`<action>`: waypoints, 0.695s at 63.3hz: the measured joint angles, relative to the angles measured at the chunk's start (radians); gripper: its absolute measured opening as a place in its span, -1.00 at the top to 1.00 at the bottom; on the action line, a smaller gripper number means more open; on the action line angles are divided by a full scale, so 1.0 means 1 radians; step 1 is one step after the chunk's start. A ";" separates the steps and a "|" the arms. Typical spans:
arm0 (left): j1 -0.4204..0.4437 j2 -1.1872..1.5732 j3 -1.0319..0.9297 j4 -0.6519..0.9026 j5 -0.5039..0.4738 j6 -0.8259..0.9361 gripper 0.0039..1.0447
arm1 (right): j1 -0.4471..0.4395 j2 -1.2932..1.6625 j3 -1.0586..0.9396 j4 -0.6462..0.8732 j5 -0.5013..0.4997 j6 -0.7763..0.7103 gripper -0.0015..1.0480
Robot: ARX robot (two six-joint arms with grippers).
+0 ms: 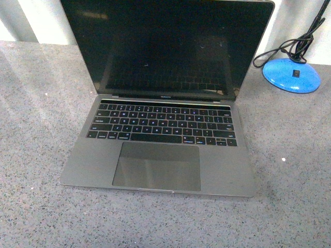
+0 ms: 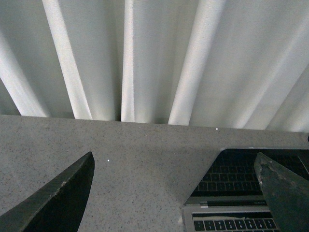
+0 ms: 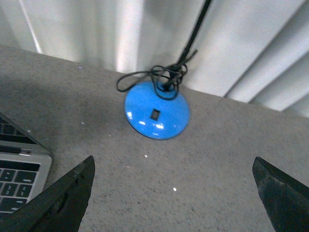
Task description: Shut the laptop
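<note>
The laptop [image 1: 160, 124] stands open in the middle of the grey speckled table [image 1: 36, 155], with its black screen upright, black keys and large trackpad facing me. Neither arm shows in the front view. My left gripper [image 2: 176, 166] is open and empty; it hangs above the table to the left of the laptop [image 2: 231, 198], whose left corner shows past one finger. My right gripper [image 3: 174, 174] is open and empty over bare table to the right of the laptop [image 3: 17, 169], whose right edge shows by one finger.
A blue round lamp base [image 1: 291, 74] with a black cable stands on the table to the right of the laptop's screen; it also shows in the right wrist view [image 3: 157, 110]. A white pleated curtain [image 2: 145, 58] hangs behind the table.
</note>
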 joint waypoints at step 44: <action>-0.093 0.348 0.313 0.000 0.020 -0.085 -0.08 | 0.143 0.306 0.386 -0.053 -0.049 0.040 -0.07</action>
